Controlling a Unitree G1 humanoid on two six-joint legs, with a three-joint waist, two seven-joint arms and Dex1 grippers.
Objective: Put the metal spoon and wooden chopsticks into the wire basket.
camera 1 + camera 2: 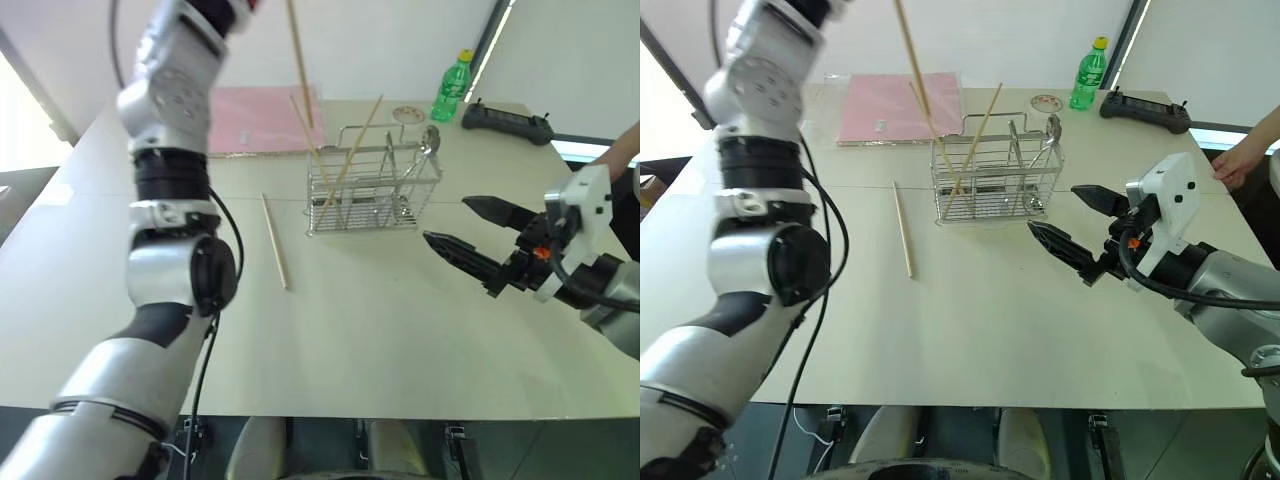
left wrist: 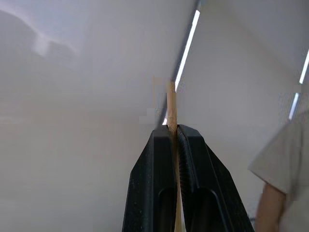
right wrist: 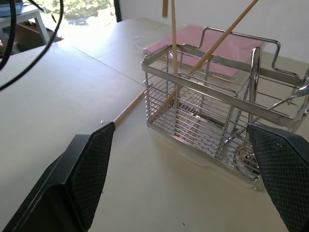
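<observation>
Left gripper [image 2: 174, 133]: it is up high, above the basket. Its two black fingers are squeezed tight on one chopstick.
Held chopstick [image 1: 300, 60]: it hangs almost straight down from the left gripper. Its low end hangs in the air above the left part of the basket.
Right gripper [image 1: 470, 232]: it is spread wide with nothing in it. It floats well above the tabletop, to the right of the basket, and points at it.
Basket [image 1: 375, 190]: it stands upright on the tabletop, near the middle, a bit toward the far side. It is made of shiny wire and has a loop handle on top.
Chopsticks in basket [image 1: 355, 150]: two lean inside the left part, crossing each other. Their tops stick out over the rim.
Spoon [image 1: 428, 140]: it stands in the right end of the basket. Its round bowl pokes up above the rim.
Loose chopstick [image 1: 275, 242]: it lies flat on the tabletop, left of the basket and not touching it.
Tabletop [image 1: 380, 330]: pale and wide, bare in the near part.
Pink sheet [image 1: 262, 118]: it lies flat behind the basket, on the left.
Green bottle [image 1: 452, 88]: it stands at the far edge, with a yellow cap.
Black controller [image 1: 505, 120]: it lies right of the bottle.
Person's hand [image 1: 1240, 158]: it rests at the right edge of the tabletop.
</observation>
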